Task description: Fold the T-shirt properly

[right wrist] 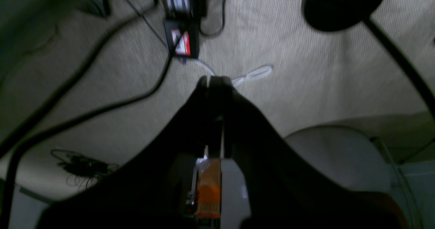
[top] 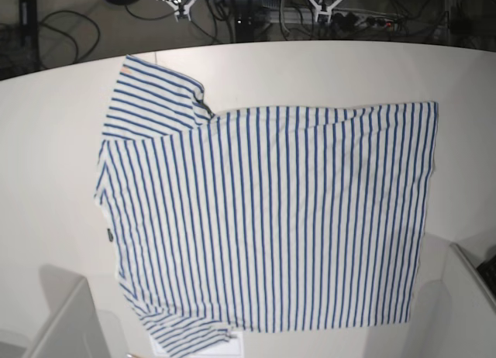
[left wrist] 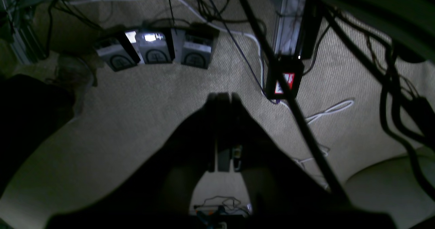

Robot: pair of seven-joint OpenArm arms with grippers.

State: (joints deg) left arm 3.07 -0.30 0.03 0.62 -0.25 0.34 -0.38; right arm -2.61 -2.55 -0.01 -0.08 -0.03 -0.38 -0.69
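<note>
Spread flat on the white desk (top: 46,141), filling most of the base view: the T-shirt (top: 271,218), white with thin blue stripes, sleeves toward the left edge, hem toward the right, small dark label (top: 109,235) at the left border. No claw anywhere over the cloth in that view; both well apart from the shirt, neither touching it.

In the right wrist view, right claw (right wrist: 213,81) pressed closed, tips together, nothing gripped, pointing down at beige carpet (right wrist: 306,69). Just past the tips, a white cable loop (right wrist: 255,74) and a black box with a red and white sticker (right wrist: 181,40).

In the left wrist view, left claw (left wrist: 222,98) likewise closed on nothing, hanging above the same carpet. Farther off, three grey pedals (left wrist: 156,50) in a row, black cables across the floor. No striped cloth in either wrist view.
</note>
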